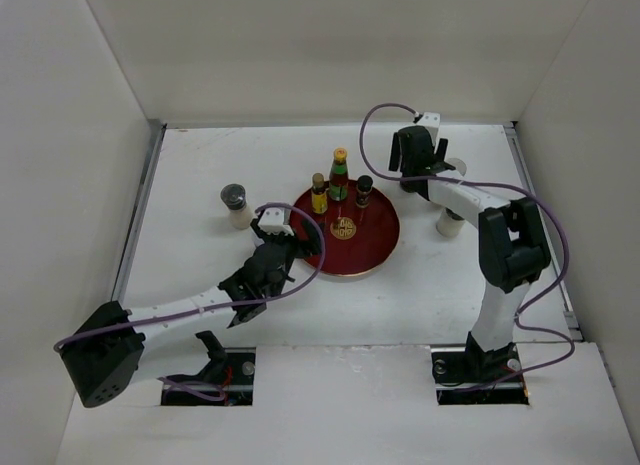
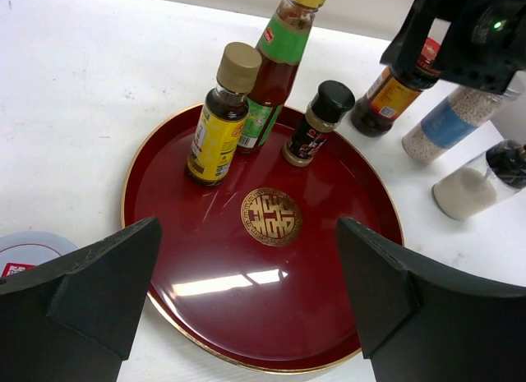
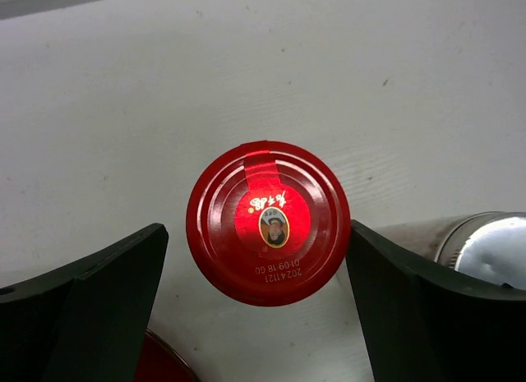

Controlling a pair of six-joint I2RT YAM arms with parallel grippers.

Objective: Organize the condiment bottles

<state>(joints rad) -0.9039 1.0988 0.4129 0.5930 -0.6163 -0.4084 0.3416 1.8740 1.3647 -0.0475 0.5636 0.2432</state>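
A round red tray (image 1: 375, 247) holds the green-necked yellow-capped bottle (image 1: 339, 175), the dark yellow-capped bottle (image 1: 319, 193) and the black-capped jar (image 1: 364, 191). My right gripper (image 3: 256, 230) is open, with one jaw on each side of the red-lidded jar (image 3: 267, 222), just right of the tray. A grey-lidded jar (image 3: 485, 242) of pale grains stands beside it. The squat dark-lidded jar (image 1: 450, 222) stands nearer, on the table. My left gripper (image 2: 246, 226) is open and empty over the tray's near left edge (image 2: 205, 345).
Another jar (image 1: 236, 205) with a greyish lid stands on the table left of the tray; another container's pale lid shows in the left wrist view (image 2: 25, 246). White walls enclose the table on three sides. Purple cables loop over both arms.
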